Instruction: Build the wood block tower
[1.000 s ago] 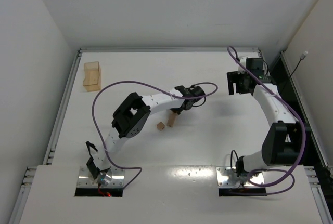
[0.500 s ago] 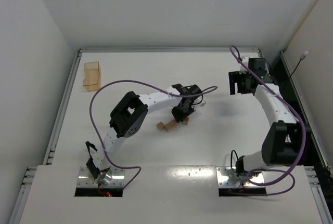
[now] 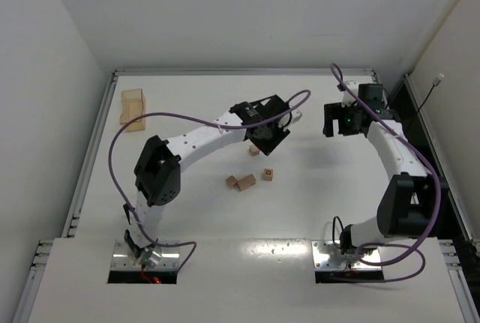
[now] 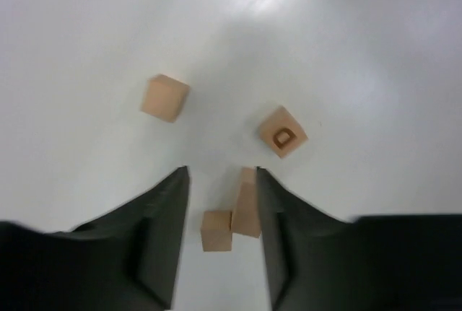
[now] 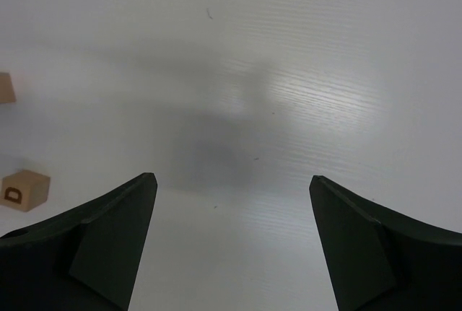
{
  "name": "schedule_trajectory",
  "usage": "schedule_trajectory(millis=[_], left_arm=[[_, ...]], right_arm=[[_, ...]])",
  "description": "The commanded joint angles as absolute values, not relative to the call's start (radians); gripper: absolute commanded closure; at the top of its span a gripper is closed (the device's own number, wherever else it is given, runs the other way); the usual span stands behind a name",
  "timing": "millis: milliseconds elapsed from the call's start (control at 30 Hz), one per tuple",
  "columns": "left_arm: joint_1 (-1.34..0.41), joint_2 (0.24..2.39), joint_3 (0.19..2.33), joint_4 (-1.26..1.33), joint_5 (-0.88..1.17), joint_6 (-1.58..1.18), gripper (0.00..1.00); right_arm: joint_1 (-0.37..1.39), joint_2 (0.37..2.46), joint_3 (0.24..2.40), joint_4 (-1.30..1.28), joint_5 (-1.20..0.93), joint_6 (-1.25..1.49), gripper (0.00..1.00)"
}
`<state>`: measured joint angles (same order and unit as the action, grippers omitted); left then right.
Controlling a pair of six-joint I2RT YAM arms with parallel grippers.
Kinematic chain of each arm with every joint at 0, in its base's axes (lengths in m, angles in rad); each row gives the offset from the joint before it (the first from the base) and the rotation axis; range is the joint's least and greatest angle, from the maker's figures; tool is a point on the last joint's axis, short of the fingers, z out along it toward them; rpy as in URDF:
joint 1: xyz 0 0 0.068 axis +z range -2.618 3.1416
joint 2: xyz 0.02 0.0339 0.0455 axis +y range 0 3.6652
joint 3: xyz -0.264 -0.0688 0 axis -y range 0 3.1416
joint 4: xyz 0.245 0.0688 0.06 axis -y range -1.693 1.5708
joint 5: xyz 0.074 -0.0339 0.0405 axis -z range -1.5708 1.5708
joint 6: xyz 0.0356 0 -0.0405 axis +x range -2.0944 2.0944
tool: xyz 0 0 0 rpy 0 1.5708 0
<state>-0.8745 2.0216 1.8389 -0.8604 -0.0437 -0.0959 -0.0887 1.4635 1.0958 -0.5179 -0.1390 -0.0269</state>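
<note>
We see small light-tan wooden cubes (image 4: pixel 164 98) scattered on the white surface (image 4: pixel 361 51), two touching, all below our left fingers (image 4: pixel 155 239), which stand partly apart, empty. Our right fingers (image 5: pixel 108 239) gape wide, empty.

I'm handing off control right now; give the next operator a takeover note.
Left gripper: open, empty, hovering above the wooden cubes.
Right gripper: open, empty, off to their right.
Cubes: loose mid-table, including one lettered cube; none stacked upright.
Done: no tower standing.
Left: gather and stack every cube.
</note>
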Motion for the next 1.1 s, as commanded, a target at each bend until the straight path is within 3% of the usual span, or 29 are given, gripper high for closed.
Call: schedule_trajectory(millis=[0, 67, 167, 733, 1067], left_arm=[[-0.854, 1.990, 1.876, -0.833, -0.260, -0.179, 0.57], [-0.845, 1.990, 1.849, -0.822, -0.291, -0.208, 0.46], [-0.804, 2.014, 1.839, -0.810, -0.272, -0.209, 0.39], [-0.739, 2.236, 1.974, -0.831, -0.002, -0.213, 0.45], [-0.701, 2.304, 2.012, -0.841, -0.014, -0.222, 0.45]], right_arm=[[-0.081, 1.492, 1.112, -0.514, -0.312, -0.034, 0.15], [-0.072, 1.506, 1.132, -0.525, -0.343, -0.044, 0.15], [-0.061, 1.529, 1.152, -0.535, -0.344, -0.044, 0.15], [-0.052, 1.540, 1.154, -0.545, -0.313, -0.054, 0.15], [-0.052, 1.540, 1.154, -0.545, -0.304, -0.054, 0.15]])
